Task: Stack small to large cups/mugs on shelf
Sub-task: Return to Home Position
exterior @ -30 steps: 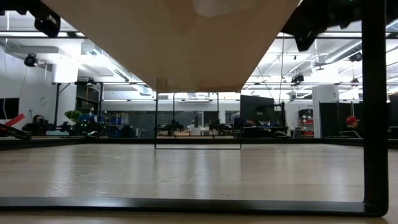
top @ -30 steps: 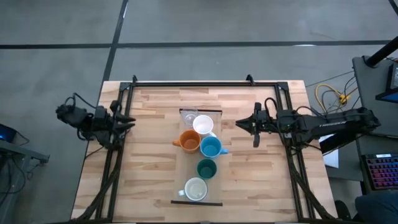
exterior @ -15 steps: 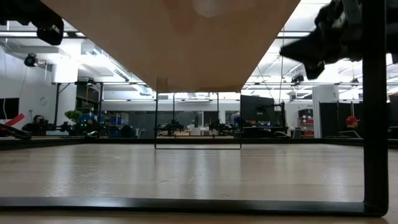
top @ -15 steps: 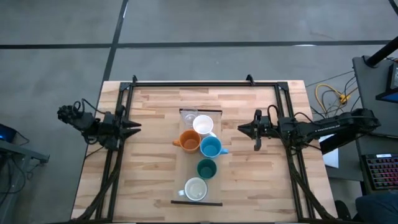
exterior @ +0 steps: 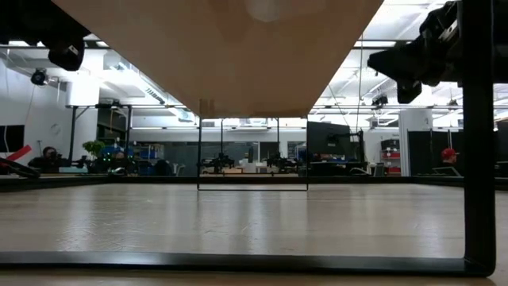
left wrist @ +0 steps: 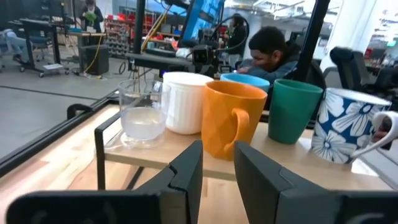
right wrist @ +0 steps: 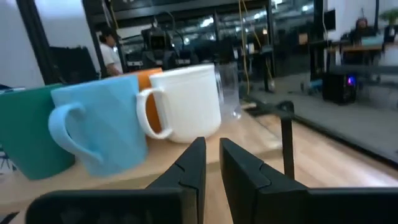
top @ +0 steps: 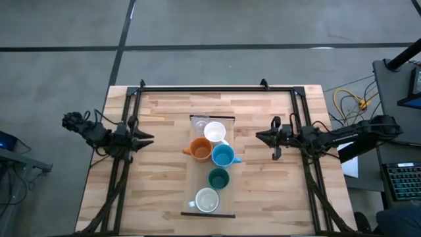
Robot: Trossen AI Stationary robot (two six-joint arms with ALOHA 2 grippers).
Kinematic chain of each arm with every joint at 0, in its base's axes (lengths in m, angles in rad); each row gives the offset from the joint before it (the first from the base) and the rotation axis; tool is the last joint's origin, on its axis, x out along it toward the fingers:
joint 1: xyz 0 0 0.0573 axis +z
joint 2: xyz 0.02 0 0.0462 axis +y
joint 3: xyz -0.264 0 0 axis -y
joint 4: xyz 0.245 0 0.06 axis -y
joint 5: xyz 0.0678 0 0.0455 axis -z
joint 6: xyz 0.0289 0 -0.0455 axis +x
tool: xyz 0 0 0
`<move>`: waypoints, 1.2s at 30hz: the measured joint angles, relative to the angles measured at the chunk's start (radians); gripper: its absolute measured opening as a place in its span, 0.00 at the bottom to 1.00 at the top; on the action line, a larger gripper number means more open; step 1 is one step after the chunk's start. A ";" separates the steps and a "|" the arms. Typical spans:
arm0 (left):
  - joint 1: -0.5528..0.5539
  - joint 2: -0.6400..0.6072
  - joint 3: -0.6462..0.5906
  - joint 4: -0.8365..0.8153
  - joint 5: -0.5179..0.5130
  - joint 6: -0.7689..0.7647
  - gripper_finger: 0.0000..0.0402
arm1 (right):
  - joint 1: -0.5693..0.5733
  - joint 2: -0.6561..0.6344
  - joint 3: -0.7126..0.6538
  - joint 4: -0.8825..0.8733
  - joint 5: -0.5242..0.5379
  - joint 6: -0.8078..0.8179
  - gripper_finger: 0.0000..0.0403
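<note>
The pale wood shelf stands on thin black legs at the table's middle. On it stand, from far to near, the clear glass, white mug, orange mug, light blue mug, dark green cup and pale mug, which shows blue flowers in the left wrist view. My left gripper is part open and empty, left of the shelf, pointing at it. My right gripper is shut and empty, right of the shelf, pointing at it.
A black frame runs along the table's far edge and down both sides. The low view looks under the shelf's underside across bare tabletop. People sit in the room beyond. Bare table lies between each gripper and the shelf.
My left gripper has moved toward the table's near edge and a little toward the shelf. My right gripper has drawn back slightly toward the table's right edge and come lower. The cups and shelf have stayed still.
</note>
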State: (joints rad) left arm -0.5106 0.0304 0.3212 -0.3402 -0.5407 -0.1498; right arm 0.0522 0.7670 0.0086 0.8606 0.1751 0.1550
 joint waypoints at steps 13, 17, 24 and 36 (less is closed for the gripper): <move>0.000 -0.004 -0.078 0.070 0.011 -0.055 0.19 | 0.001 -0.016 0.000 -0.073 -0.138 -0.030 0.10; 0.000 -0.004 -0.080 0.070 0.012 -0.055 0.19 | 0.002 -0.063 0.000 -0.121 -0.190 -0.044 0.10; 0.000 -0.004 -0.112 0.039 0.013 -0.131 0.19 | 0.002 -0.222 0.072 -0.614 -0.174 -0.116 0.10; 0.000 0.002 -0.236 0.144 -0.056 -0.211 0.19 | 0.000 -0.458 0.163 -0.981 -0.086 -0.261 0.10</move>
State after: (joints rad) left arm -0.5110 0.0322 0.0850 -0.1966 -0.5966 -0.3604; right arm 0.0521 0.3092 0.1714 -0.1204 0.0886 -0.1055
